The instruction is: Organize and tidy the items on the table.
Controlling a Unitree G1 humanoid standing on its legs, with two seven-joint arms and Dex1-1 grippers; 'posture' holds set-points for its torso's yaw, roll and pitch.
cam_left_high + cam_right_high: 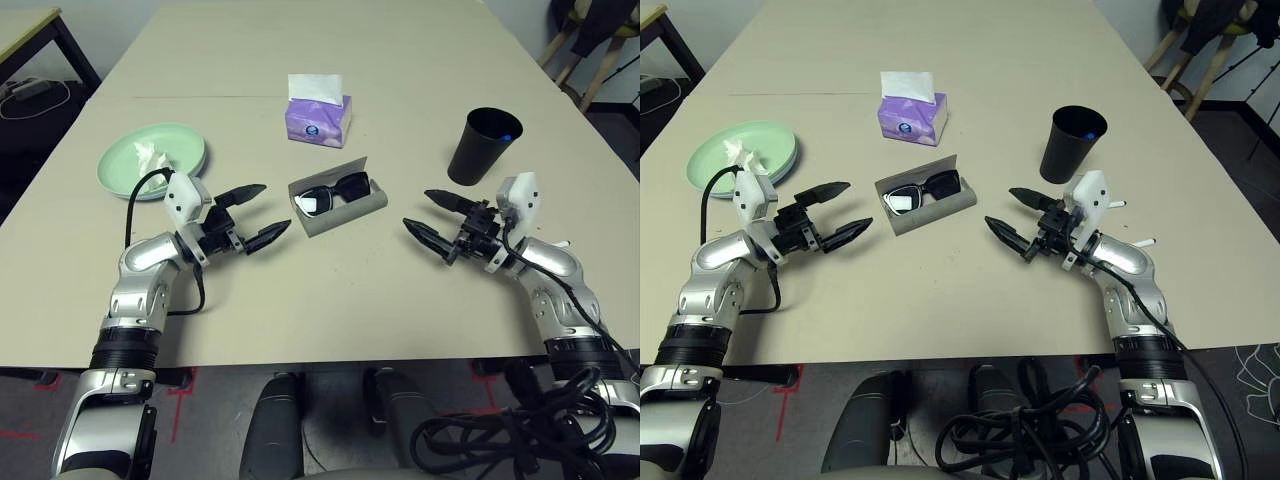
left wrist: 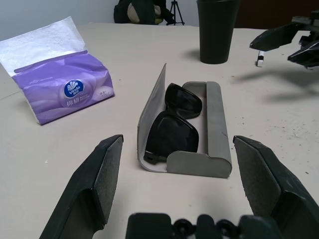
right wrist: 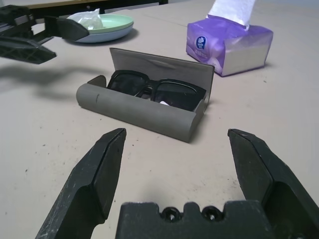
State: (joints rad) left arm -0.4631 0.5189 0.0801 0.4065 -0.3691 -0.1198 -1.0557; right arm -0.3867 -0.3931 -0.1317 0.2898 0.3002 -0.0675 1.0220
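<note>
Silver forearms (image 1: 142,290) reach in from both sides of an open glasses case

Both arms end in black two-fingered grippers, the left gripper (image 1: 278,204) and the right gripper (image 1: 415,207), each released, its fingers spread wide with nothing between them. They point inward from opposite sides, apart from the grey, oblong, hinged glasses case (image 1: 352,211), probably so that one can steady the case while the other folds the lid over.

The case lies on the large, matte beige table (image 1: 300,310), its lid raised on the side away from the robot. Black sunglasses (image 1: 352,187) rest lengthwise inside, the way they would need to lie for the lid to shut over them. Closing it looks like the step in hand; a frame sitting proud of the wall could catch the lid, and a push from one side alone could slide the case.

Over on the robot's left, a mint-green round plate (image 1: 182,143) sits stacked on a light blue round plate (image 3: 107,36), presumably to save room. On the upper plate lies a small, crumpled white tissue (image 1: 150,160), which likely still needs clearing. Beyond the case stands a purple tissue box (image 1: 318,122), and toward the right a tall black cup (image 1: 480,150); both seem fine where they are.
</note>
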